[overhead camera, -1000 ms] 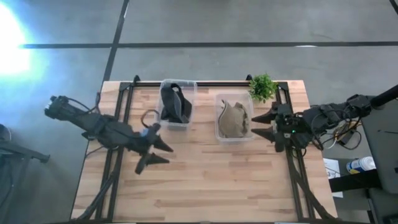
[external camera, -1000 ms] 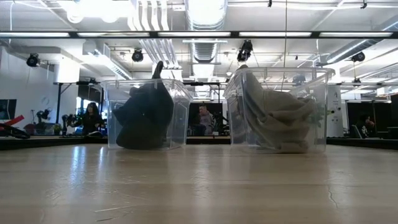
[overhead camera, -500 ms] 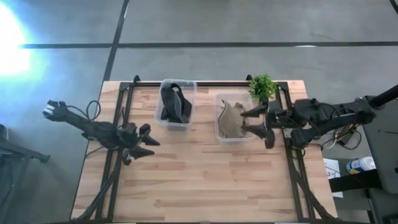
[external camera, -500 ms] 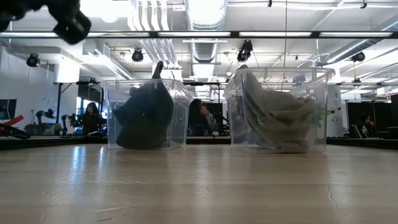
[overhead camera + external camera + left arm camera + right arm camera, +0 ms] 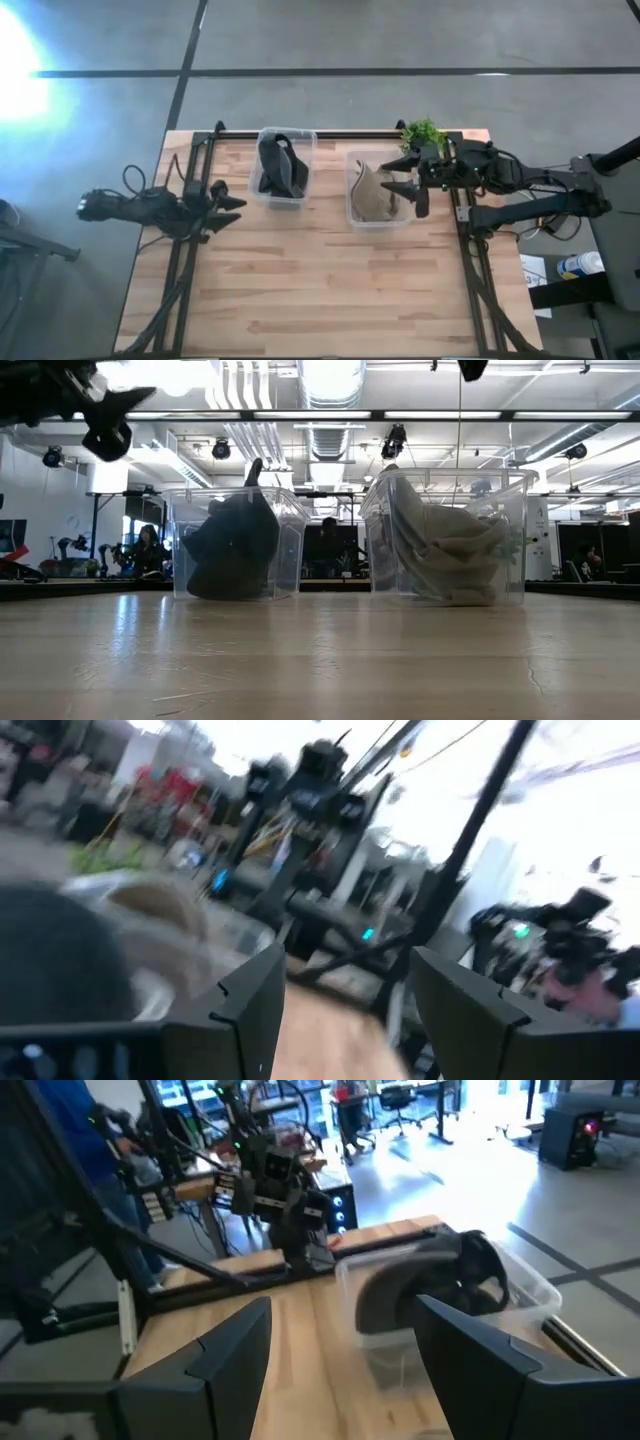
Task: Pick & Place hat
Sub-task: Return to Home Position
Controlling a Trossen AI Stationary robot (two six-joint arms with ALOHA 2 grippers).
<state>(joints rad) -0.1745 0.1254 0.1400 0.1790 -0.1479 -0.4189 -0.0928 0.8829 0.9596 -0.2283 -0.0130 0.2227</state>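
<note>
One table (image 5: 330, 285) carries two transparent bins, the left bin (image 5: 286, 131) and the right bin (image 5: 376, 226). There are two caps, one to each bin: one black cap (image 5: 281, 166) in the left, one brown cap (image 5: 372, 198) in the right. One small green plant (image 5: 422, 134) stands near the right bin. Two arms, each with one gripper: the left gripper (image 5: 228, 198) and the right gripper (image 5: 390, 177).

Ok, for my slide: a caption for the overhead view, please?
Black cap and tan cap in separate bins; left gripper open above the table, right gripper open over the tan cap.
</note>
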